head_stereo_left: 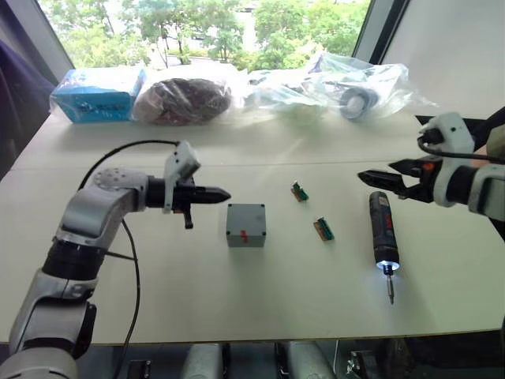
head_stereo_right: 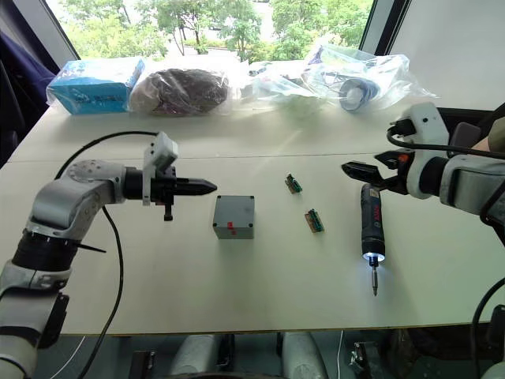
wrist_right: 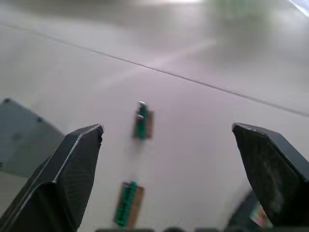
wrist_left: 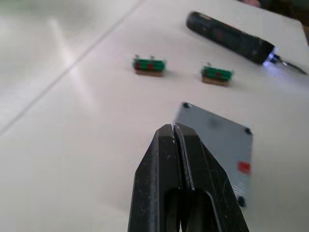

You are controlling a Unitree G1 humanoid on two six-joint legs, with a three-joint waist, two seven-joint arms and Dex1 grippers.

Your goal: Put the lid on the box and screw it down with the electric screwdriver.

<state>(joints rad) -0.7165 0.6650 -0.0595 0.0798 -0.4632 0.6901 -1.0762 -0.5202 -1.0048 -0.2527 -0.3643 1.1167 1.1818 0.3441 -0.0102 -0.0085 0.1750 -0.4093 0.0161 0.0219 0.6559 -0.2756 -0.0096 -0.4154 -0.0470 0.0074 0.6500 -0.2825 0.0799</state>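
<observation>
left eye view: the small grey cubic plastic box (head_stereo_left: 246,226) sits mid-counter with the flat grey square lid (head_stereo_left: 245,214) already on top, a red mark on its front. the left gripper (head_stereo_left: 219,193) hovers just beside the box on its left, jaws clenched on nothing. the long black pen-shaped electric screwdriver (head_stereo_left: 383,230) lies well to the right on the pale counter (head_stereo_left: 158,284), tip light on. the right gripper (head_stereo_left: 369,178) hangs above its rear end, jaws released. two small green connector blocks (head_stereo_left: 311,211) lie between box and screwdriver.

left wrist view: clenched fingers (wrist_left: 169,164) point over the lid.

right wrist view: spread fingers (wrist_right: 72,169) frame the green blocks.
</observation>
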